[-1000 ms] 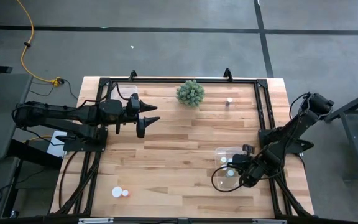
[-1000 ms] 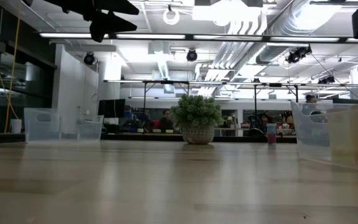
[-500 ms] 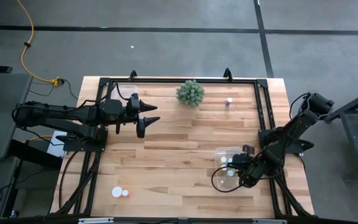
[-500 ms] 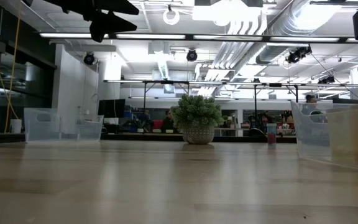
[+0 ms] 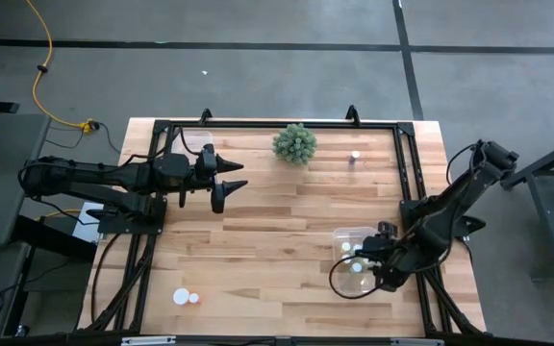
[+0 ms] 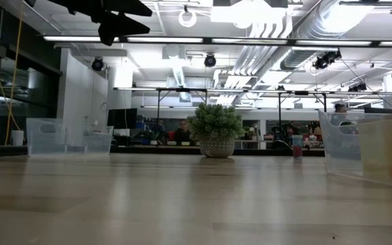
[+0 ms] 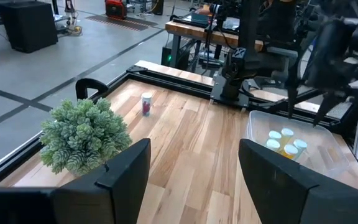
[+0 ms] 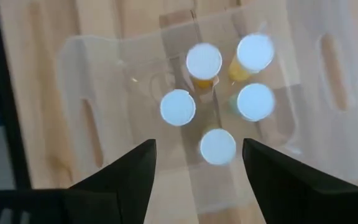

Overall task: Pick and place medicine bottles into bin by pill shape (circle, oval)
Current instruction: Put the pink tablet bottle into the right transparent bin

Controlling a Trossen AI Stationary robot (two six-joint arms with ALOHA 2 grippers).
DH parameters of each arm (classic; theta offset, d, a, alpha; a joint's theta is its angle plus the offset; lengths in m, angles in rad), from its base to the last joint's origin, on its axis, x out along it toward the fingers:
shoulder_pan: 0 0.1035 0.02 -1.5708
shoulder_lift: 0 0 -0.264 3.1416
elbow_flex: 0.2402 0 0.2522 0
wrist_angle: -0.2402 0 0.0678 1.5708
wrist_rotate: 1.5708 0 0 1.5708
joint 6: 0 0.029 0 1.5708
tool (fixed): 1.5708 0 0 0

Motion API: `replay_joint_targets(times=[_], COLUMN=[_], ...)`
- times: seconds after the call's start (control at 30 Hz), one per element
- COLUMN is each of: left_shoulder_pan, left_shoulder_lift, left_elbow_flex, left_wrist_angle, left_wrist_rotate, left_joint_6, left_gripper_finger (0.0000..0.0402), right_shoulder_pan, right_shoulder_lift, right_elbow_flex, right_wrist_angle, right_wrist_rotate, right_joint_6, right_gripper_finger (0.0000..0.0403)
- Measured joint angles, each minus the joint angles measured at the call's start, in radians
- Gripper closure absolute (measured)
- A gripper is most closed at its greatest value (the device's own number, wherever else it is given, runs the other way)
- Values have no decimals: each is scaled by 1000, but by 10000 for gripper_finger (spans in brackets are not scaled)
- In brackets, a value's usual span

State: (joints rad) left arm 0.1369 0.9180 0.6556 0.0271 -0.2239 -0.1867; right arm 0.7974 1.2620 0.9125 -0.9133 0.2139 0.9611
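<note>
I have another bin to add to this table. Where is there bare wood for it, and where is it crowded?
Free: the wide middle between the plant and the two bottles at the near left. Crowded: the near right, where the right gripper hangs open over the clear bin of bottles. A lone bottle stands far right.

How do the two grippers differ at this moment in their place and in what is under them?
The right gripper hangs over the clear bin near the table's right edge, above five white-capped bottles. The left gripper waits over bare wood on the table's left side, far from any bottle. Both are open and hold nothing.
</note>
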Motion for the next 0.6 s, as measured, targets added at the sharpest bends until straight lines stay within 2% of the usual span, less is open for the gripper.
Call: replay_joint_targets(times=[0.13,0.3,0.43,0.6], left_shoulder_pan=[0,0,-3,-12], left_shoulder_lift=[0,-14,-43,-93], left_elbow_flex=[0,0,1,1], left_wrist_angle=[3,63,103,107], left_wrist_rotate=[7,87,127,106], left_joint_6=[0,-1,-19,-19], left_gripper_finger=[170,170,170,170], right_shoulder_pan=[-39,-190,-333,-520], right_shoulder_lift=[-26,-38,-39,-38], right_elbow_flex=[111,153,48,-161], right_wrist_angle=[-73,58,360,932], right_wrist_rotate=[48,160,170,131], right_joint_6=[-13,-104,-269,-423], right_gripper_finger=[171,171,171,171])
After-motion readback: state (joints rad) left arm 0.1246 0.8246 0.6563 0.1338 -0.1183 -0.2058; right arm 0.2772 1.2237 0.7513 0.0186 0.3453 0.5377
